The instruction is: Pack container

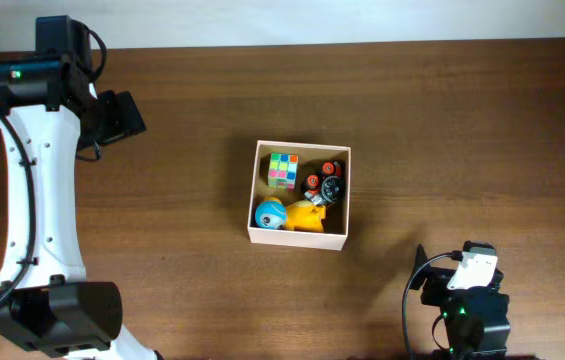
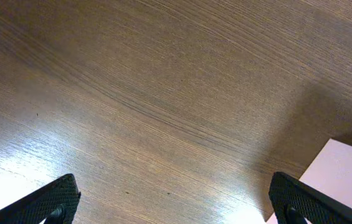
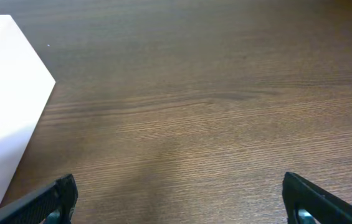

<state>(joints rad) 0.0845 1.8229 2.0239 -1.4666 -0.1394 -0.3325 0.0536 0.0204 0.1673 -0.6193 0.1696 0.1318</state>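
Observation:
The container (image 1: 256, 190), a square white-walled cardboard box, stands at the table's middle. It holds a colour cube (image 1: 283, 170), a red and black toy (image 1: 325, 180), a blue ball toy (image 1: 269, 214) and a yellow toy (image 1: 307, 216). My left gripper (image 2: 174, 205) is open and empty over bare wood at the far left (image 1: 120, 115); a corner of the box (image 2: 344, 174) shows at the lower right of its view. My right gripper (image 3: 179, 202) is open and empty at the near right (image 1: 430, 268); the box's white wall (image 3: 4, 106) shows at the left of its view.
The dark wooden table (image 1: 182, 290) surrounds the box. The left arm's white links (image 1: 37, 200) run down the left side. The right arm's base (image 1: 474, 310) sits at the near right edge.

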